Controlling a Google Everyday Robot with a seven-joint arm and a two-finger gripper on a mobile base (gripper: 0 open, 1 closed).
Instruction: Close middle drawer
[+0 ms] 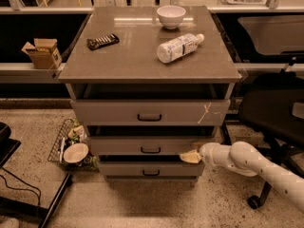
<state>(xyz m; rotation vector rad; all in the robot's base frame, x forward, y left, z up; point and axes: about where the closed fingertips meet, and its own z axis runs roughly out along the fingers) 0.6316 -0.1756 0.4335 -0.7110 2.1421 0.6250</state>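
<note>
Tool (190,156) at middle drawer (124,145) front's right end

Read nothing anywhere: no legible text, brand or number. Noted a label on the bottle (178,47) lying on the surface (123,63), print too small to make out. Same for the dark bar's wrapper (102,42). Spotted the pincer (190,156) at the middle drawer's (142,146) right end.

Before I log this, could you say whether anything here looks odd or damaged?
The grey top drawer front bears white scratch marks at right. A clear plastic bottle lies on its side on the cabinet top. The plain grey middle drawer looks slightly open, the pale gripper at its lower right corner.
</note>
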